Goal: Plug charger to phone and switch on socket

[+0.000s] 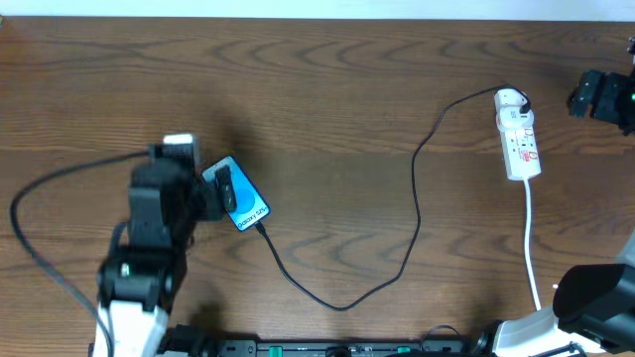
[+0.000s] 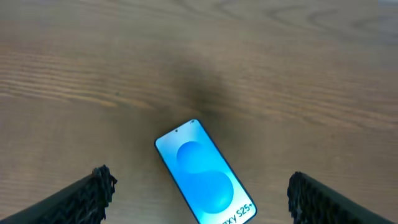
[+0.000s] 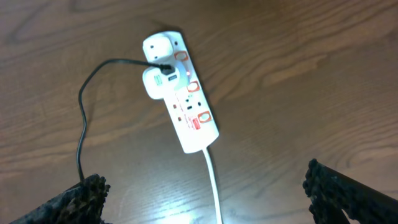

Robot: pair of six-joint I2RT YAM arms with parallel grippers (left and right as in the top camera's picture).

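Directly under the left gripper [image 2: 200, 182], between its wide-spread fingers [image 2: 93, 190] and touching neither in the wrist view: the phone [image 1: 246, 203], flat on the wooden table [image 1: 327, 79], blue screen up. Nothing clamped there. In the overhead view, one dark finger across the phone's upper part. At the phone's end nearest that arm's base, the tip of the charger [image 1: 417, 198]; whether pushed home, cannot tell. From there, a long loose loop of black cable across the table toward the other arm.

Ahead of the right gripper [image 3: 204, 180], well apart from its fully parted, empty fingers [image 3: 84, 196]: the socket [image 3: 186, 102]. On its far end, a white adapter [image 3: 158, 81] with the cable plugged in. Down the middle between the fingers, the white cord [image 3: 214, 186]. Nothing between gripper and red-marked switches.
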